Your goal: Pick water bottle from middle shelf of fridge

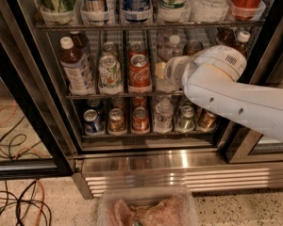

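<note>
The fridge (pixel 33 102) stands open in front of me. Its middle shelf (pixel 108 95) is a dark wire rack with narrow lanes. The water bottle (pixel 171 52), clear with a white cap, stands in a lane right of centre. My gripper (pixel 162 71) at the end of the white arm (pixel 226 88) is inside the fridge at the bottle's lower body. It covers the bottle's lower half, so I cannot see whether it holds it.
On the middle shelf stand a brown-liquid bottle (pixel 76 66), a green-and-white can (pixel 110 72), a red cola can (pixel 139 72) and another brown bottle (pixel 240 39). Cans and a small bottle (pixel 163 115) fill the lower rack. Cables (pixel 14 206) lie on the floor at left. A clear tub (pixel 146 208) is at the bottom.
</note>
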Robot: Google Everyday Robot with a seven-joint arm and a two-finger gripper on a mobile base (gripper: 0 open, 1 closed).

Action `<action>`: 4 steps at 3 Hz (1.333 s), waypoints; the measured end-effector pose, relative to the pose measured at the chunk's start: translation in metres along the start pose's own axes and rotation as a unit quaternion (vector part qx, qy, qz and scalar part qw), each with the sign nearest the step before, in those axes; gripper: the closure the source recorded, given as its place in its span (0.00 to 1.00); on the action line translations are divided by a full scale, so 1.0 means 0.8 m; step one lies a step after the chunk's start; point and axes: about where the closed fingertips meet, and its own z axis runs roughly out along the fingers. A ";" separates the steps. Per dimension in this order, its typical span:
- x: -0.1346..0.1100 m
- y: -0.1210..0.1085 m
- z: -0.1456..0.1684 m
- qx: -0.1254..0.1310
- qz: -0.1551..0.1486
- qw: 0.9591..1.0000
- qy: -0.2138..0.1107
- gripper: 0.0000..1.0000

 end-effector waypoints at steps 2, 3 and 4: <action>-0.001 0.000 -0.003 -0.002 0.004 1.000 -0.003 1.00; -0.002 0.001 -0.006 -0.003 0.009 1.000 -0.004 1.00; -0.002 0.002 -0.006 -0.005 0.009 1.000 -0.005 1.00</action>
